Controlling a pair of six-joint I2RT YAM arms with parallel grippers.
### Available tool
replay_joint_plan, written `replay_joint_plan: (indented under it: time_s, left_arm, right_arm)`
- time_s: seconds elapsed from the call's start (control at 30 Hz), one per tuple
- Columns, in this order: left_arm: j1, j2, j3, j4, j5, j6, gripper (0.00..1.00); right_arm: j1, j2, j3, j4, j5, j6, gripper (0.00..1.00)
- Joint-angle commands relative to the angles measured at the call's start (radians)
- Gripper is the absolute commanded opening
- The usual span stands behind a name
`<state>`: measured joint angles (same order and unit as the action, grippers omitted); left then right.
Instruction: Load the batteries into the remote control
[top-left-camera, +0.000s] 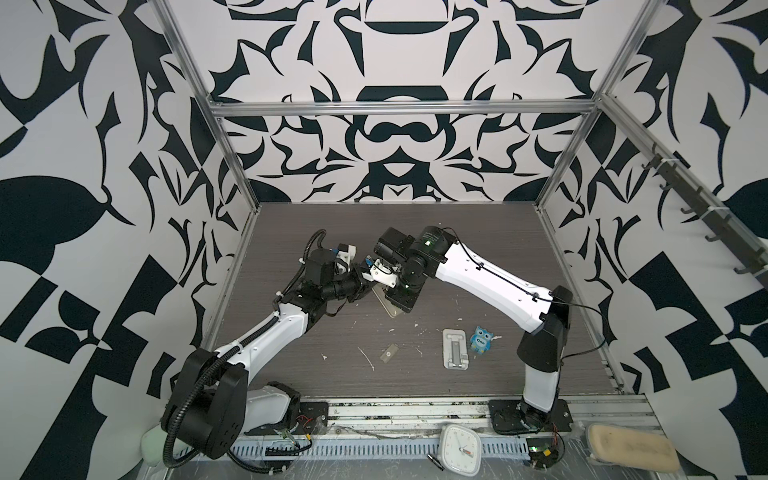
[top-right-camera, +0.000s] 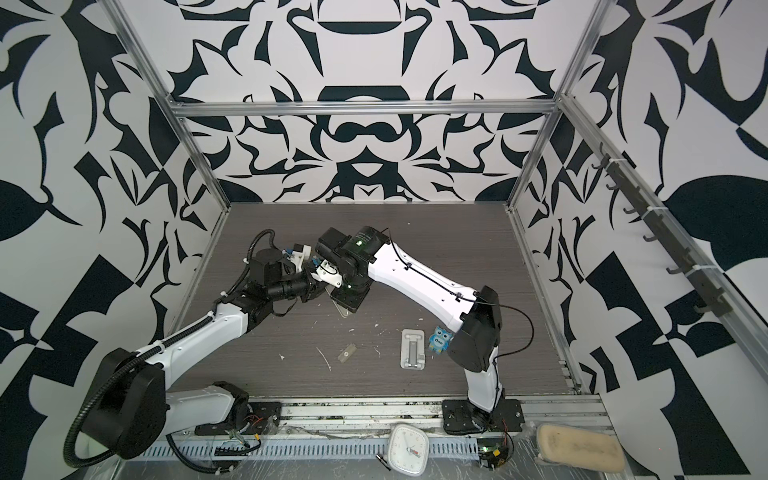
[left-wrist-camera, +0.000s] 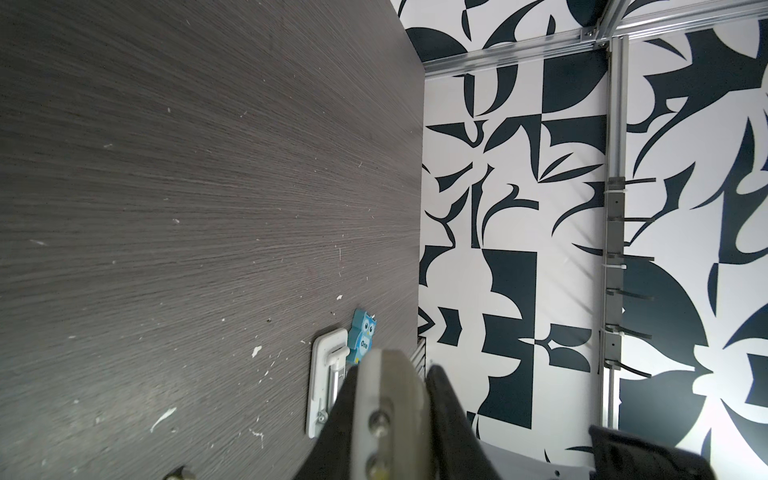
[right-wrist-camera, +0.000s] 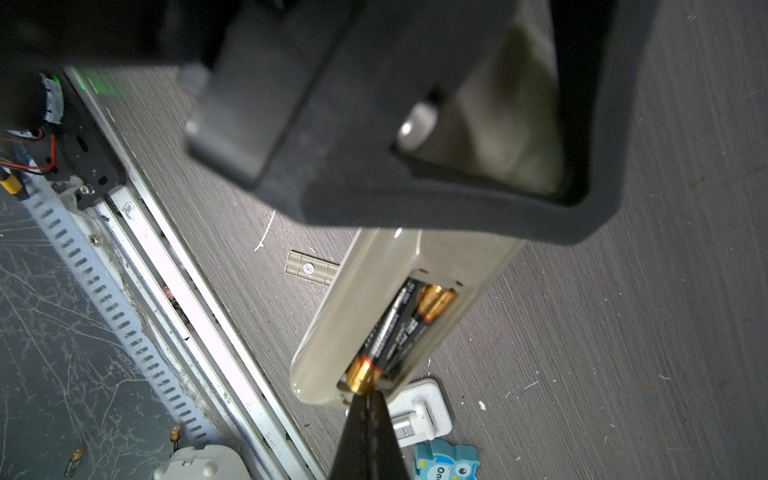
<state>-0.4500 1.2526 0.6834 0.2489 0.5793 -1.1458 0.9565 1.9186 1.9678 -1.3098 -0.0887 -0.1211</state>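
While the cover (top-left-camera: 388, 353) lies nearest, the remote (top-left-camera: 392, 309) at its twelve o'clock shows only a corner under both wrists in both top views. Right gripper (right-wrist-camera: 368, 399), tips pressed together, sits at one gold end of the batteries (right-wrist-camera: 399, 328) lying in the bay. Farther on, left gripper (left-wrist-camera: 392, 382), partly cut off, clamps the remote.

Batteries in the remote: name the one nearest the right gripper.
The battery whose gold end faces the right gripper; the other battery points its gold end away.
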Motion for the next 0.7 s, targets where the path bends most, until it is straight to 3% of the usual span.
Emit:
replay_joint_plan:
  time_s: [0.0, 0.67]
  left_arm:
    - [-0.079, -0.059, 0.126, 0.287, 0.174, -0.056, 0.0]
    - [-0.107, -0.075, 0.126, 0.281, 0.148, -0.048, 0.0]
  right_arm:
    - [0.022, 0.128, -0.058, 0.074, 0.033, 0.001, 0.0]
    - [0.034, 0.146, -0.073, 0.092, 0.001, -0.005, 0.0]
